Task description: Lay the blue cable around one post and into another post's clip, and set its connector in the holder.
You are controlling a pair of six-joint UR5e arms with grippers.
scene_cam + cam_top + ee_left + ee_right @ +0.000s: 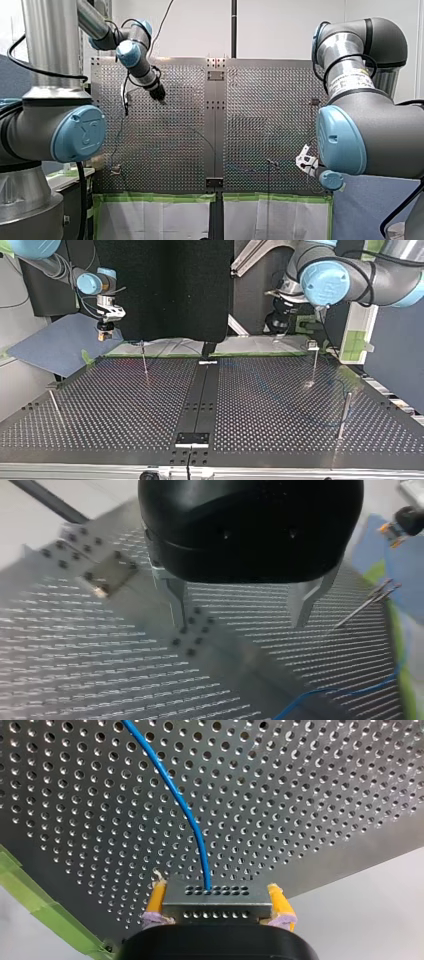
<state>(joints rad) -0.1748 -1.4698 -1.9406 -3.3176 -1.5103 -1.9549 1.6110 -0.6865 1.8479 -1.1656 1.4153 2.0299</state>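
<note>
In the right wrist view my right gripper has its yellow pads shut on a grey metal connector. The blue cable leaves the connector and runs away over the perforated table. In the top view this gripper hangs beyond the table's far left corner. My left gripper, black with metal fingers, stands open above the table with nothing between them. A stretch of blue cable lies on the table below it. In the front view it hovers over the far left part.
Thin upright posts stand on the table in the top view: one at far left, one at far right, one at near right, one at near left. A dark centre strip holds a small bracket near the front edge.
</note>
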